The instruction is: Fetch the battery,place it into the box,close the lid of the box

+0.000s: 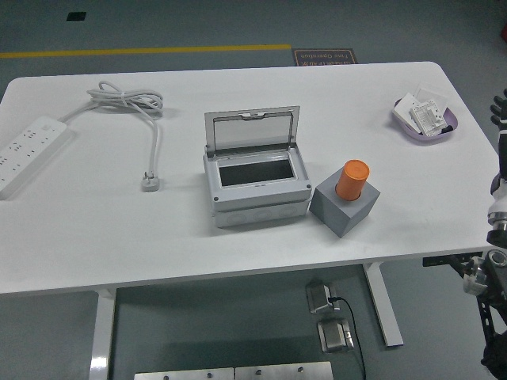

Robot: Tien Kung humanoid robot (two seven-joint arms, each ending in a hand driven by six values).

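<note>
The battery (352, 180) is an orange cylinder standing upright in a grey block holder (345, 207), right of the table's middle. Just left of the holder sits the grey box (255, 190); its lid (252, 128) stands open at the back and the inside shows dark. My right arm (497, 214) hangs at the picture's right edge, beyond the table's right side. Its black hand (500, 111) barely shows, well apart from the battery. The left arm is out of view.
A purple tray (446, 131) with white items sits at the back right corner. A white power strip (28, 152) lies at the far left, its coiled cable (127, 101) and plug (150, 183) left of the box.
</note>
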